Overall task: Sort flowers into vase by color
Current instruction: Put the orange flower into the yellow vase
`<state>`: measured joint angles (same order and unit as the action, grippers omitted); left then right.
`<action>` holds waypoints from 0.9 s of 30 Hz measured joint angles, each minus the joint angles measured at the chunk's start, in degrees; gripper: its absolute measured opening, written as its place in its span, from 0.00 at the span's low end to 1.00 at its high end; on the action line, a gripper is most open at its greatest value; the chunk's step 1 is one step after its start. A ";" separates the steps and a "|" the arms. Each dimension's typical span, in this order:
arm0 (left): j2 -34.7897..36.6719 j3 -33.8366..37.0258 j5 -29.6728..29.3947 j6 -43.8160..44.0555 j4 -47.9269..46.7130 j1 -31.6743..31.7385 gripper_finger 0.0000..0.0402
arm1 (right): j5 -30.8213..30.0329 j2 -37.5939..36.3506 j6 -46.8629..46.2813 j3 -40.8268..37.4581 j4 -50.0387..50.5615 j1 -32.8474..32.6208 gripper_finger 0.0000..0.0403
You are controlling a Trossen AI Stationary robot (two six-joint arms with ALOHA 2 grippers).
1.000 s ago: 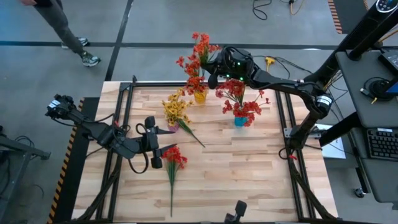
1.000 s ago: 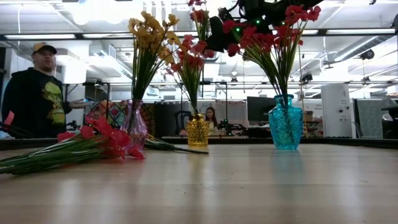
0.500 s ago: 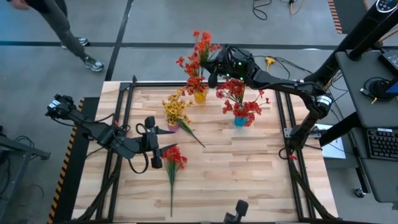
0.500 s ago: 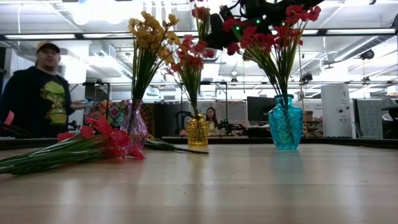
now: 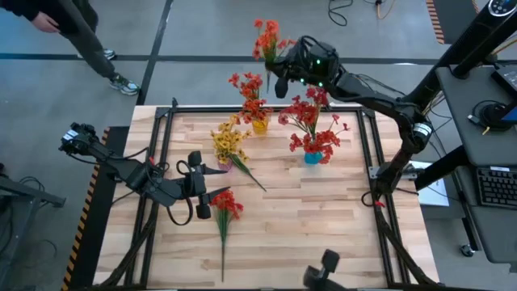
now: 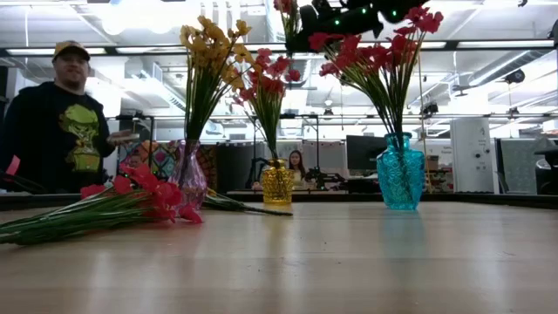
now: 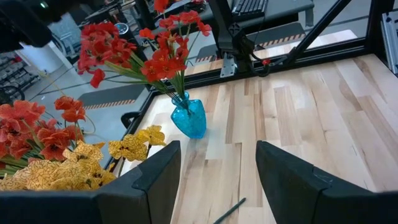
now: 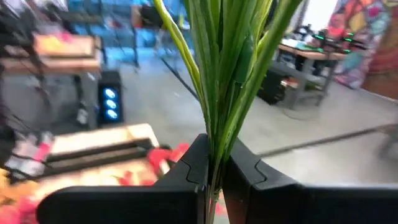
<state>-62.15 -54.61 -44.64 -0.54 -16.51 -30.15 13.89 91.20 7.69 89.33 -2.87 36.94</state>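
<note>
My right gripper [image 5: 280, 71] is high over the table's far edge, shut on an orange-red flower spray [image 5: 266, 36]. In the low view only its stem [image 6: 288, 26] and lowest blossoms show at the top. More orange-red flowers [image 5: 250, 93] stand in the gold vase [image 6: 277, 183]. Red flowers [image 5: 311, 121] fill the blue vase [image 6: 400, 174], and yellow flowers [image 5: 229, 141] the pink vase [image 6: 190, 179]. One red flower [image 5: 225, 204] lies flat on the table. My left gripper [image 5: 216, 183] hovers open beside its blossoms. My right gripper pinches the spray's bundle of green stems [image 8: 214, 140] between its two fingers, below the blossoms. The fingers come in level and lie across the stems. The spray stands upright with its leaves and blossoms above the fingers; its lower end shows below them.
The three vases stand in a row along the far half of the table. A black frame [image 5: 161, 153] runs along the table's left and right sides. A person [image 6: 61, 122] stands beyond the far left corner. The near half of the wooden top [image 5: 323, 226] is bare but for the red flower lying there.
My right gripper has risen with the orange-red spray, mostly in the last half second, keeping it upright. The spray's blossoms have gone up past the top of the low view and now stand well above the flowers in the gold vase.
</note>
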 joint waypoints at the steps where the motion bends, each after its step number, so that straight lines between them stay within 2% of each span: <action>1: 0.00 0.00 0.00 0.00 -0.06 0.00 0.48 | -1.11 0.00 1.07 1.43 2.40 0.23 0.04; 5: 0.00 0.00 0.00 0.00 -0.46 0.00 0.48 | -9.39 -0.02 5.48 6.99 12.82 0.98 0.04; 8: 0.00 0.00 0.00 0.00 -0.55 0.00 0.48 | -9.72 -0.03 6.91 8.25 19.60 2.50 0.04; 14: 0.00 0.11 0.00 0.00 -0.62 -0.02 0.48 | 2.46 -0.02 4.57 4.30 19.42 9.34 0.04; 22: 0.00 0.76 -0.14 -0.42 -0.67 -0.01 0.48 | 14.74 -0.76 -0.81 -2.39 8.31 15.65 0.04; 27: 0.00 0.76 -2.78 -0.42 -0.66 0.00 0.48 | 20.27 -0.76 -4.27 -8.08 0.23 18.22 0.04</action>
<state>-62.15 -53.84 -47.42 -0.95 -17.17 -30.15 34.16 90.43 3.41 81.26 -2.64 55.16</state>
